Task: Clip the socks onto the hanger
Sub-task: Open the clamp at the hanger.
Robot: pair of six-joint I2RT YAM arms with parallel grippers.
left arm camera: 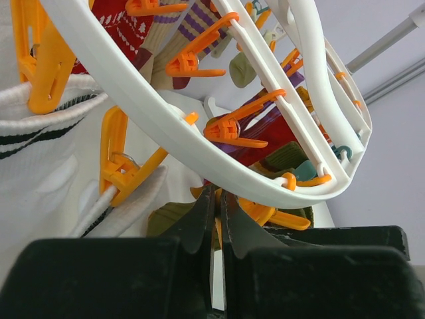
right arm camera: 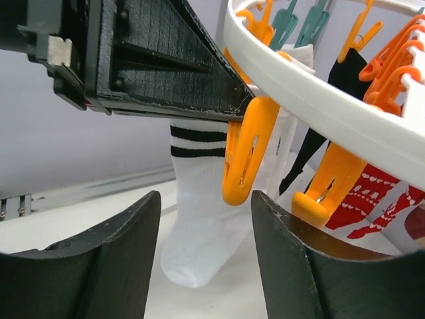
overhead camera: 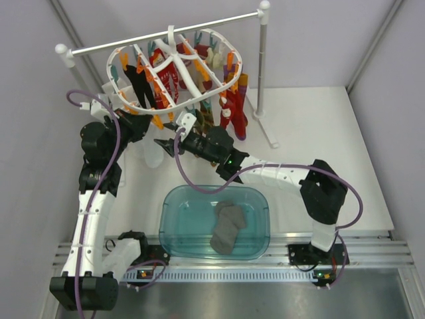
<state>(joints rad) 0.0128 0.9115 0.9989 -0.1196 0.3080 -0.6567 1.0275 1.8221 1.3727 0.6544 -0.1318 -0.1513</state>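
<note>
While both arms reached up beneath the white plastic oval ring hanger (right arm camera: 319,106), with its cross struts and dangling orange and teal clips, the mid-grey soft knit socks (overhead camera: 228,227) lay crumpled in one heap inside a translucent teal plastic tub (overhead camera: 167,219). The tub sat at the near edge of the white worktop (overhead camera: 312,126), between the two arm bases. The heap rested towards the tub's right half, well apart from the hanger and from both end effectors; whether it was one sock or two could not be told. The hanger hung from the white metal rail stand (overhead camera: 260,66) at the far side, already carrying red patterned socks (overhead camera: 234,109), a black sock (overhead camera: 141,86) and a white ribbed sock with black stripes (right arm camera: 199,226). The left end effector (left arm camera: 216,198) had its fingers drawn together with only a sliver between them. Its tips were up against the underside of the ring's near rim. In the right wrist view its black tip met the top of a hanging orange plastic clip (right arm camera: 244,153), though whether it pinched that clip could not be told. The right end effector (right arm camera: 206,199) stood about half open and held nothing, its gap just below that clip.
</note>
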